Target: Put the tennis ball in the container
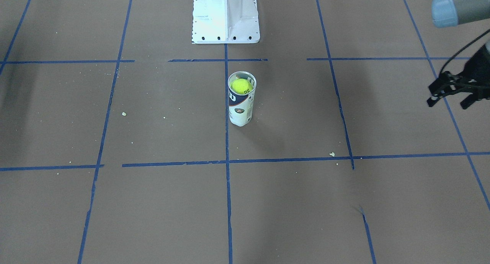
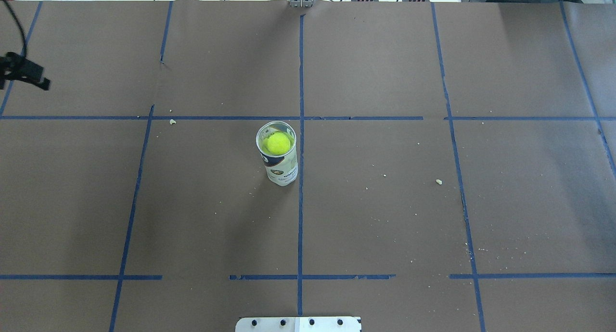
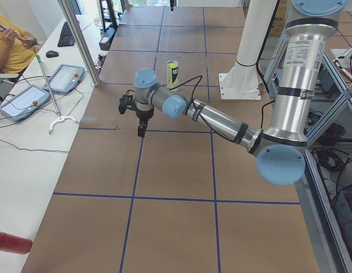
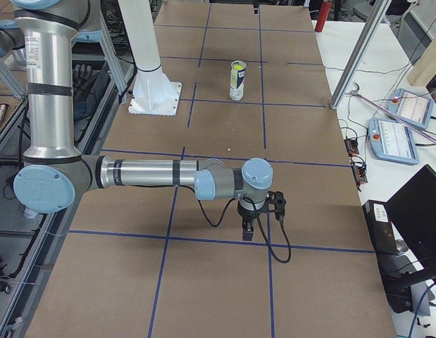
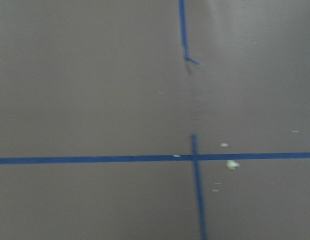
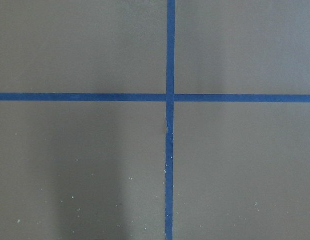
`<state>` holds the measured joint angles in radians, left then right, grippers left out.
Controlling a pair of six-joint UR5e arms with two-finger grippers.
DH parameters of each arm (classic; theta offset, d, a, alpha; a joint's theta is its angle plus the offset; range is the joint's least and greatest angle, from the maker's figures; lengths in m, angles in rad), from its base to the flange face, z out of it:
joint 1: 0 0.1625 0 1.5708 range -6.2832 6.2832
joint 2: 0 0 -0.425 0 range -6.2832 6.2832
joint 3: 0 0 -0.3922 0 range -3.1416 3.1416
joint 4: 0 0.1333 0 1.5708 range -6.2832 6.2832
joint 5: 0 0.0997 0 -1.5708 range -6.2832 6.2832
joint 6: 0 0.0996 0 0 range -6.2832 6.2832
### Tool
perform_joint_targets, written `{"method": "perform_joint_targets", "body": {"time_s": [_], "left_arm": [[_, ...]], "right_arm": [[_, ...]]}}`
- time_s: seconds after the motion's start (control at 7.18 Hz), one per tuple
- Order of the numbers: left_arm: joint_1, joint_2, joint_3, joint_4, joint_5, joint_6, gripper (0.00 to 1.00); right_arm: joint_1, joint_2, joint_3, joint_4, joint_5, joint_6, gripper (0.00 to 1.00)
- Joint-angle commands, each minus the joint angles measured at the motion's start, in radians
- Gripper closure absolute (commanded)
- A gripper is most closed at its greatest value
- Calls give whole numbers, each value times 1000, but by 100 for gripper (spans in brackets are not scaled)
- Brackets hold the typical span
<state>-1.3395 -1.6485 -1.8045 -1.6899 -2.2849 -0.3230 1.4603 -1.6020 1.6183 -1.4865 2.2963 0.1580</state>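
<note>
The tennis ball [image 1: 241,86] sits inside the open top of the upright clear container [image 1: 241,109], near the table's middle; from overhead the ball [image 2: 277,143] shows just below the container's [image 2: 284,171] rim. My left gripper [image 1: 448,102] hovers far off at the table's left side, open, with nothing between its fingers; it also shows in the overhead view as the left gripper [image 2: 24,74]. My right gripper [image 4: 249,227] appears only in the exterior right view, far from the container [image 4: 237,81], and it is open.
The white metal pedestal [image 1: 225,15] stands behind the container on the robot's side. Blue tape lines [image 2: 301,202] grid the brown table, with small crumbs [image 2: 438,181] scattered about. An operator [image 3: 11,42] and tablets [image 3: 65,77] are beside the table.
</note>
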Motion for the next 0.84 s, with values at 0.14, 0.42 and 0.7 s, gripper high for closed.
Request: {"method": "perform_joint_targets", "body": {"time_s": [0.14, 0.42, 0.7], "left_arm": [[-273, 56, 318, 2, -98, 508, 1], [-273, 65, 285, 9, -97, 501, 0], [-271, 81, 277, 6, -99, 502, 0]], "right_arm": [[0, 1, 0, 0, 0, 0, 0], [0, 1, 0, 0, 0, 0, 0], [0, 1, 0, 0, 0, 0, 0]]}}
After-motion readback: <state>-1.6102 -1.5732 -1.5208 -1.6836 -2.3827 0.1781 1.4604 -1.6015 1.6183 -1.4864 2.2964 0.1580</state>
